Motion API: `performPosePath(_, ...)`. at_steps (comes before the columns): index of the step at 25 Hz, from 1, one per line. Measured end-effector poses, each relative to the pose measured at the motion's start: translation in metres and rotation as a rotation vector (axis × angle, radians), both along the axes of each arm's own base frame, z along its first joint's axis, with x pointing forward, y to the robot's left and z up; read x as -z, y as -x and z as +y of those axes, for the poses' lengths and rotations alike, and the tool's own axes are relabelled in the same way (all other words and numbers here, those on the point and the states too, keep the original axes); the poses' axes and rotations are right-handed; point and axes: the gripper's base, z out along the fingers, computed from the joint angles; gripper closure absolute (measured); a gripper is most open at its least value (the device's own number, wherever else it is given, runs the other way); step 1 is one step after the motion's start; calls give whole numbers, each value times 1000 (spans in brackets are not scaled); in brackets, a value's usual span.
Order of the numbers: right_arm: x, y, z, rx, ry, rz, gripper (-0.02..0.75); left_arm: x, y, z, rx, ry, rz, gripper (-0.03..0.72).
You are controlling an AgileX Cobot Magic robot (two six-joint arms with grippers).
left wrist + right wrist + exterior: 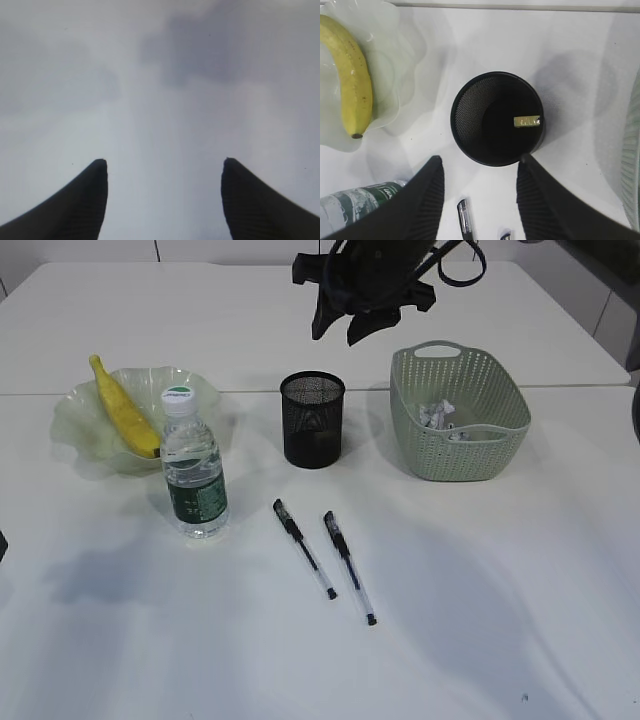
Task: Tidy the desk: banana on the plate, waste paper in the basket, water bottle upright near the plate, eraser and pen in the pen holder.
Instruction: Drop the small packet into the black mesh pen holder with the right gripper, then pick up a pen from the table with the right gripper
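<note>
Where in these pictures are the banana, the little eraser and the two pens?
banana [122, 410], exterior view, middle of its yellow body lying in the plate.
eraser [527, 121], right wrist view, its labelled top face, inside the pen holder.
pens [303, 548], exterior view, barrel of the left pen on the desk.

Black wire-mesh pen holder [313, 420]; perforated plastic basket [458, 415]; translucent glossy plate [95, 425].

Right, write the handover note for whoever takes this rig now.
Left gripper: open, empty, over bare desk.
Right gripper: open, empty, above the pen holder.
Done: banana on plate; waste paper in basket; water bottle upright beside plate; eraser in pen holder.
Left: two pens lying on the desk go into the holder.
</note>
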Motion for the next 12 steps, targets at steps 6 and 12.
performPosePath(6, -14, 23, 34, -80, 56, -36, 398, 0, 0, 0, 1, -1, 4, 190)
performPosePath(12, 2, 46, 41, -118, 141, 55, 401, 0, 0, 0, 1, -1, 4, 190)
